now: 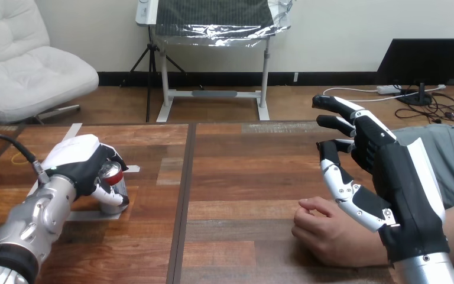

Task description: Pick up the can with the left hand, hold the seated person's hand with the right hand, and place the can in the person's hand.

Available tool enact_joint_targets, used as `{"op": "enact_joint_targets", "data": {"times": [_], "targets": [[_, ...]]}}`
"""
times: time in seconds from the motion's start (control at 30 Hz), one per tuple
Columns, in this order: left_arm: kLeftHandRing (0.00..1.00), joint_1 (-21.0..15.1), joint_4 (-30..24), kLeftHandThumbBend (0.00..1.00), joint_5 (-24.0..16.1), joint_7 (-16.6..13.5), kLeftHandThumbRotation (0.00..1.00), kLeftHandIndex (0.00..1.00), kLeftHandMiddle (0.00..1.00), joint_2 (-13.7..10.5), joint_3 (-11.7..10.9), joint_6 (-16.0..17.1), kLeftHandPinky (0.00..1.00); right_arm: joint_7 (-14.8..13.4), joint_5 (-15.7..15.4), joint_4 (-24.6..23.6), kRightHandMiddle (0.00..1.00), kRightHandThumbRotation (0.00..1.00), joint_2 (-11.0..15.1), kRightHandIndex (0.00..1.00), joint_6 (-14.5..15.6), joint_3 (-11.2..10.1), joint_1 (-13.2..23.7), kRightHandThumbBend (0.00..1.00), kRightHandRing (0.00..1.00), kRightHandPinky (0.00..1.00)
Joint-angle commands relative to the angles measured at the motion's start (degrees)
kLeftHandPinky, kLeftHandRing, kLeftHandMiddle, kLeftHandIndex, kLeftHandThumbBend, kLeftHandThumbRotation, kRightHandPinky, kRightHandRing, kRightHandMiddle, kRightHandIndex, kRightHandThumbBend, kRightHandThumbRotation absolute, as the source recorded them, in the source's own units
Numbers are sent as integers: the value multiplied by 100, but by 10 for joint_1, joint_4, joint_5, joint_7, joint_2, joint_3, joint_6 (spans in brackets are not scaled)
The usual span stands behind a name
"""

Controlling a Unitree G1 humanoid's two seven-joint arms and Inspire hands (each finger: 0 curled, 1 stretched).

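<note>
Slippage looked the main risk: the left robot hand (77, 161) curled its fingers round a small silver metal can with a red top (113, 176), upright on the brown wooden worktop (236, 189), and a loose grip could tip it. The right robot hand (399, 177) hovered spread, holding nothing, with the person's hand (322, 234) just beneath its thumb; closing askew might miss. The can's contents could not be told.

One can (112, 177), two robot hands (80, 160) (403, 177), one person's hand (325, 234).
</note>
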State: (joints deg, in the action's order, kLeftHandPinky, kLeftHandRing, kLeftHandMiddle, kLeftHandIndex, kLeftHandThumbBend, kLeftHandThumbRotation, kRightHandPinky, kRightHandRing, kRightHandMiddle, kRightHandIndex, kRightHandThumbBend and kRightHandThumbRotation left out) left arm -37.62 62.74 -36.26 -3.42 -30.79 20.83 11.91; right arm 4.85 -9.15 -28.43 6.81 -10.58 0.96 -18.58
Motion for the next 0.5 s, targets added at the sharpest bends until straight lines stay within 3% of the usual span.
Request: {"op": "enact_joint_targets", "data": {"times": [0.0, 0.47], "targets": [[58, -40, -1, 71, 17, 0, 0, 63, 62, -3, -12, 14, 52, -1, 7, -10, 87, 0, 4, 79, -6, -7, 36, 15, 82, 67], [52, -36, 7, 68, 27, -20, 0, 57, 57, -4, -11, 28, 48, -1, 7, -5, 84, 0, 7, 77, -10, -9, 39, 15, 80, 65]]}}
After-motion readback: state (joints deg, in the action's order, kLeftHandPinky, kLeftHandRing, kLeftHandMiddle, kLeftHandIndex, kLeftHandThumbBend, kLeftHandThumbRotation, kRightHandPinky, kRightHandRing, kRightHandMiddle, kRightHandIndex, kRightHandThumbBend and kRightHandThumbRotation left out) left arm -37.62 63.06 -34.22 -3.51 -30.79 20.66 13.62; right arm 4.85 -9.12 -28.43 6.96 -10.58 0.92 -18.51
